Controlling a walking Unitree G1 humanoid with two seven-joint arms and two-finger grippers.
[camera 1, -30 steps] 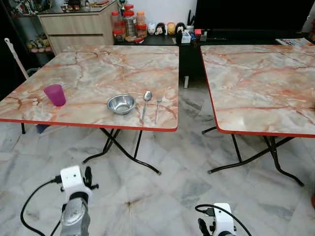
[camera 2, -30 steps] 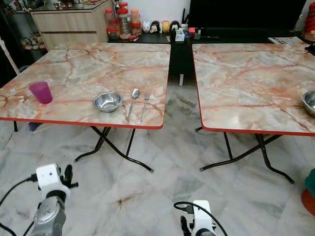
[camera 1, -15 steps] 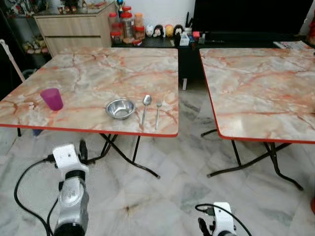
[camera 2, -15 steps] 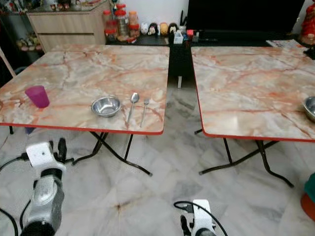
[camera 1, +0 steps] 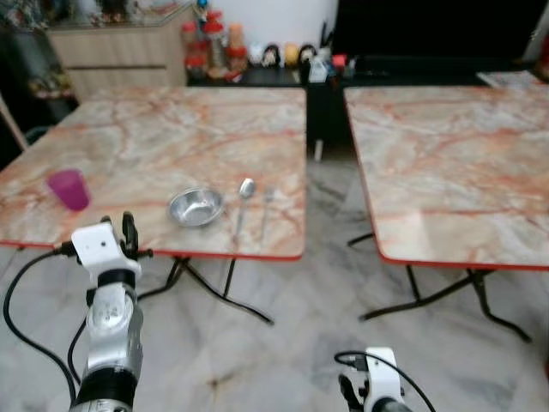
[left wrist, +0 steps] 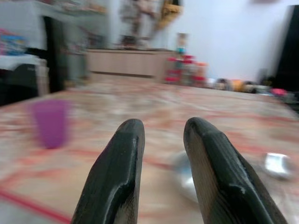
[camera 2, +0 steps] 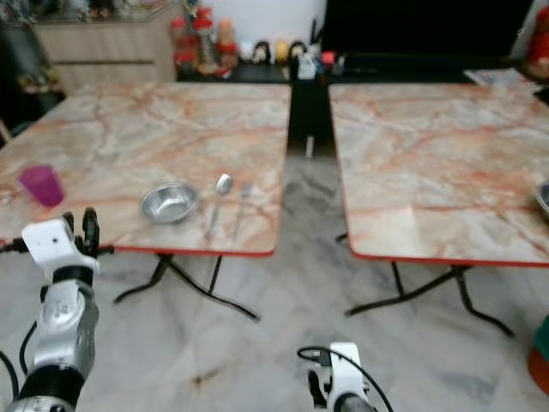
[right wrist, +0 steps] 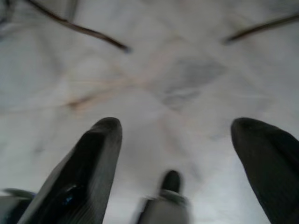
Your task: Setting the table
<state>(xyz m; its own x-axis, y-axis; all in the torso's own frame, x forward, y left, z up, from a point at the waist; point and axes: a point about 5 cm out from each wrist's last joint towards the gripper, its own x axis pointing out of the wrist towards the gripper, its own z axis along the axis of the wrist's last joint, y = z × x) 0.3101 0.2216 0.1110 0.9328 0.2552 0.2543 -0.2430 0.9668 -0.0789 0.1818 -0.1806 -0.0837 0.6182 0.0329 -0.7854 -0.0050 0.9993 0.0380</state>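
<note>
Two marble-patterned folding tables with red edges stand side by side on a pale marble floor [camera 1: 292, 326], with a gap between them. On the left table [camera 1: 171, 137], near its front edge, sit a purple cup [camera 1: 69, 189] toward the left side, a small steel bowl [camera 1: 196, 207] nearer the middle, a spoon [camera 1: 243, 199] just to the right of the bowl, and a fork [camera 1: 264, 213] just beside the spoon; the fork is blurred and hard to make out. The bowl, spoon and fork lie close together but apart from each other, and the cup stands well apart from them. The right table [camera 1: 446, 163] carries another steel bowl [camera 2: 542, 197] at its far right edge, seen in the right eye view. Behind the tables there is a wooden cabinet [camera 1: 120, 51], some jars with red lids [camera 1: 206, 47], and a dark low unit with small figures on it. The left gripper [left wrist: 163, 168] is raised in front of the left table's front edge, between the cup and the bowl, with its two black fingers [left wrist: 117, 177] a narrow gap apart and nothing between them. In the left wrist view the purple cup [left wrist: 50, 123] and the bowl [left wrist: 184, 175] lie ahead of it on the tabletop, both blurred. The right gripper [right wrist: 177, 168] hangs low over the floor, its fingers [right wrist: 84, 172] spread wide and empty.
</note>
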